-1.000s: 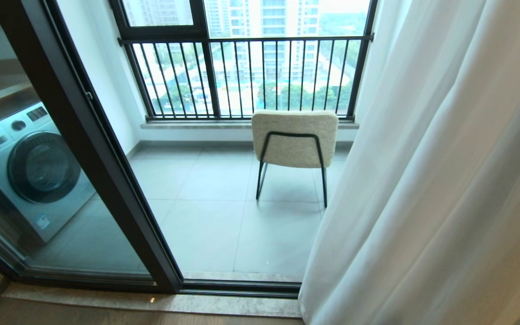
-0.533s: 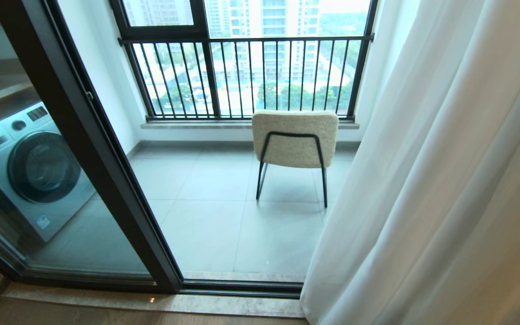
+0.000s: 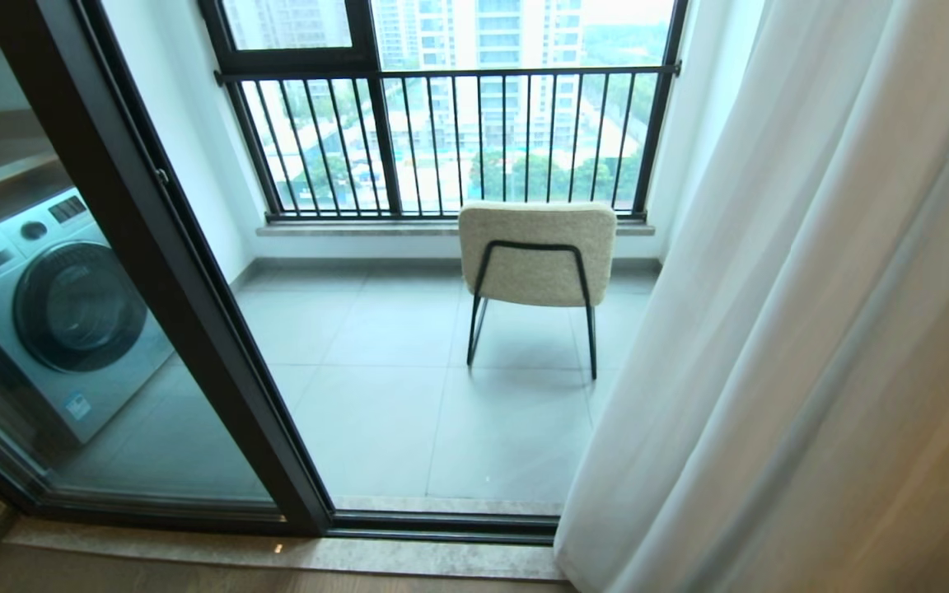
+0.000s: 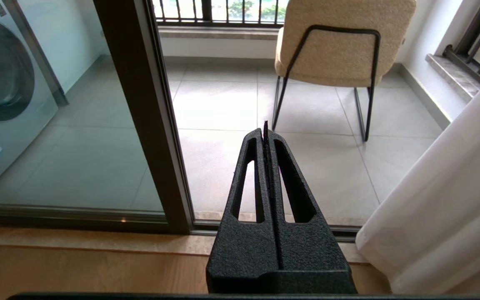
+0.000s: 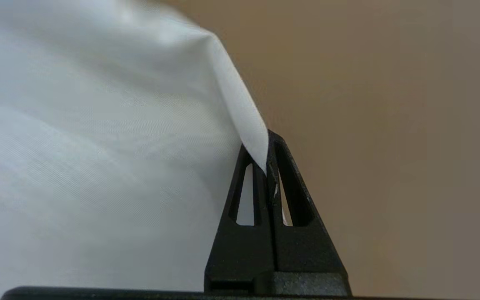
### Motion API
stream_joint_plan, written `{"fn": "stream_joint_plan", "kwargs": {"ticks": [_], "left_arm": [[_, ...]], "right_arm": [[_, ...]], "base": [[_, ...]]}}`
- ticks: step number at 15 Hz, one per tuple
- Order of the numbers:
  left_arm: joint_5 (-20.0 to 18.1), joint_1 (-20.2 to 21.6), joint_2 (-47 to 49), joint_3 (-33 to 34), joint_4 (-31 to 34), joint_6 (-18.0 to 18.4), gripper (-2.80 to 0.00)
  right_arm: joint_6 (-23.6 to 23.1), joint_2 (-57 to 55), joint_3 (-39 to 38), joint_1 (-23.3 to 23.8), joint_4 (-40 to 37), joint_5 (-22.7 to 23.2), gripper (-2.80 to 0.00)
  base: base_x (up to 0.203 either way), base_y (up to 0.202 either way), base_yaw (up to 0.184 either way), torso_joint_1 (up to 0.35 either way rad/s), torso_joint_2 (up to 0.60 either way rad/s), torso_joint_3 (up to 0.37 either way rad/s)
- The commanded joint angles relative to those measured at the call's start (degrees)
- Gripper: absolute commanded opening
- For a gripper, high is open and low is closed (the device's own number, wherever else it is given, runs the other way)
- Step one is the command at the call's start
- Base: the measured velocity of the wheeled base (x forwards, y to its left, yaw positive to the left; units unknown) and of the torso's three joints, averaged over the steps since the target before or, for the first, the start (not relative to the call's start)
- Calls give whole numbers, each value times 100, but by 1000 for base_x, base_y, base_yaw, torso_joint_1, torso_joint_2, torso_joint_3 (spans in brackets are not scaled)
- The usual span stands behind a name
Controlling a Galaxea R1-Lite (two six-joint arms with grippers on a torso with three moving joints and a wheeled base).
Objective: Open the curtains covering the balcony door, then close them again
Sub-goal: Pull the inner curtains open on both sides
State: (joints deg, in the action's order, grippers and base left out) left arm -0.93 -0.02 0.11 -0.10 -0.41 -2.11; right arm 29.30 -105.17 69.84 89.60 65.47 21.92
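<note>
1. The right gripper has its fingers clenched on a fold of the curtains; I judge a steady sideways pull, pinch held firm, works best.
2. The left gripper is closed on nothing (parked low).
3. The curtains are sheer white, softly folded, gathered at the right of the balcony door.

- The left gripper, made of black rough-grained plastic, is showing two long tapered fingers, each with a narrow window-shaped opening.
- The right gripper is showing the same black triangular shape, with two slotted fingers and small pale scuff marks on the inner edge.
</note>
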Motion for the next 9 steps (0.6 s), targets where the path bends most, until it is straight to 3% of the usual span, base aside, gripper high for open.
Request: {"fn": "stream_joint_plan", "kwargs": {"ticks": [1, 4, 9], "left_arm": [[5, 2, -2, 1, -2, 0, -280], [4, -6, -2, 1, -2, 0, -280], [1, -3, -2, 1, -2, 0, -280]], "right_arm": [[273, 672, -752, -24, 562, 823, -280], [402, 1251, -1322, -253, 793, 1498, -280], [321, 2223, -2082, -1136, 826, 2277, -280]], "base": [[0, 0, 0, 0, 0, 0], [0, 0, 0, 0, 0, 0], [0, 0, 0, 0, 0, 0]]}}
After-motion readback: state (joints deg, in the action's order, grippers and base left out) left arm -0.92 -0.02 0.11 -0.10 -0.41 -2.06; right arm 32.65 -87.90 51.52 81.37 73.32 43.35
